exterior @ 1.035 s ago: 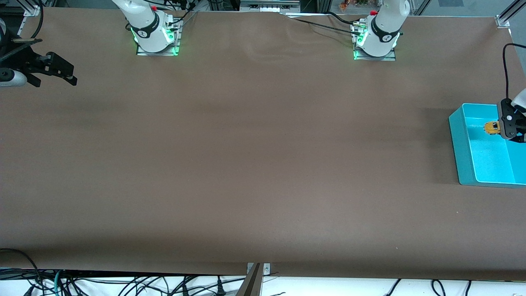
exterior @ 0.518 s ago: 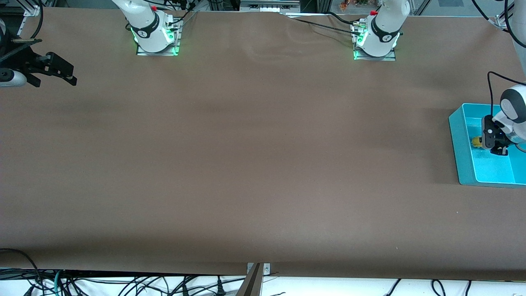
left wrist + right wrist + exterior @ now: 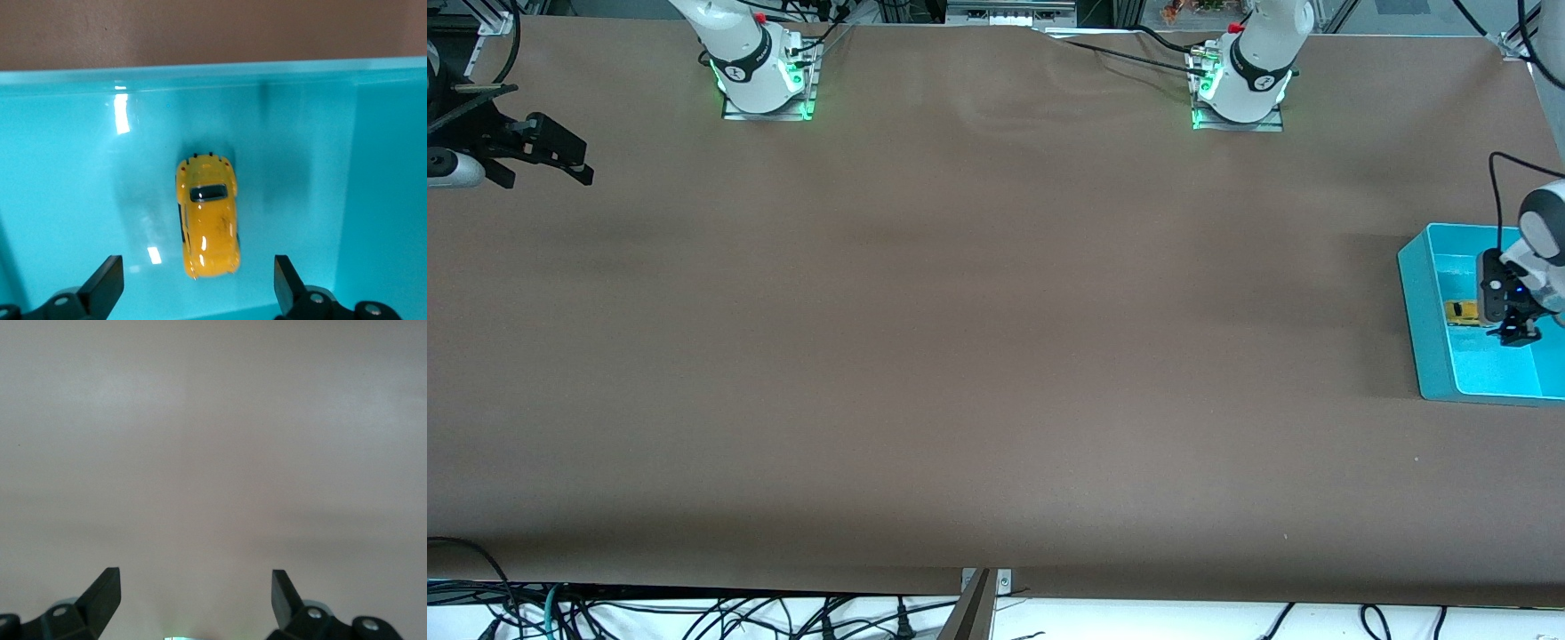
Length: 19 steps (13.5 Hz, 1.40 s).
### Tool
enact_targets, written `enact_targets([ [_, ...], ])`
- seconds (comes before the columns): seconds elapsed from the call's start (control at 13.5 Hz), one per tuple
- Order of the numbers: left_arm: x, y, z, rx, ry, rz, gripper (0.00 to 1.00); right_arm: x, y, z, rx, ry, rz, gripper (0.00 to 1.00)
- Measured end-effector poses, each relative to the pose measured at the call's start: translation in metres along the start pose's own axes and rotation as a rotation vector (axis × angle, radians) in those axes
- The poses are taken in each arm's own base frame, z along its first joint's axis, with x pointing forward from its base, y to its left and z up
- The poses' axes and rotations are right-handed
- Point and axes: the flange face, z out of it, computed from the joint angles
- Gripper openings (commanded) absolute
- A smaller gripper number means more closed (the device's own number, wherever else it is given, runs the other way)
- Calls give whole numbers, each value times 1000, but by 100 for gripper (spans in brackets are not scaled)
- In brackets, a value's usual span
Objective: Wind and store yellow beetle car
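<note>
Even overhead light, soft shadow bands on the table (image 3: 996, 356), white glare streaks in the bin (image 3: 80, 167), right wrist view hazy

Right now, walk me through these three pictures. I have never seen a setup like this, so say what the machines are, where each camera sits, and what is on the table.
Two white robot arms stand at a brown table, each ending in two-finger jaws. The wide picture comes from a high camera facing them. The other two come from cameras on the arms' wrists, looking down past the jaws.

The left gripper hangs over a turquoise bin at the left arm's end of the table. Its jaws are open and hold nothing. The yellow beetle car lies on its wheels on the bin's floor, between the fingers and clear of both.

The right gripper waits at the right arm's end of the table, jaws open and empty, over bare tabletop.
</note>
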Motion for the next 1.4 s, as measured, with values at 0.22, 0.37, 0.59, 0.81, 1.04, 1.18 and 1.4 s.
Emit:
enact_targets([
  [0.22,-11,15,-88,56,76,-118,100,0,0,0,0,-1,0,100],
  [0.37,-2,27,-135,60,136,-242,100,0,0,0,0,-1,0,100],
  [0.59,39,24,-197,65,175,-421,100,0,2,1,1,-2,4,100],
  [0.81,108,18,-250,17,214,-654,100,1,3,1,2,-3,5,100],
  [1.04,175,9,-286,-18,309,-833,100,1,3,2,2,-5,5,100],
  [1.18,225,0,-305,-35,328,-919,100,1,4,3,3,-6,6,100],
  [1.4,295,-2,-354,-84,313,-1070,100,1,4,3,3,-6,6,100],
])
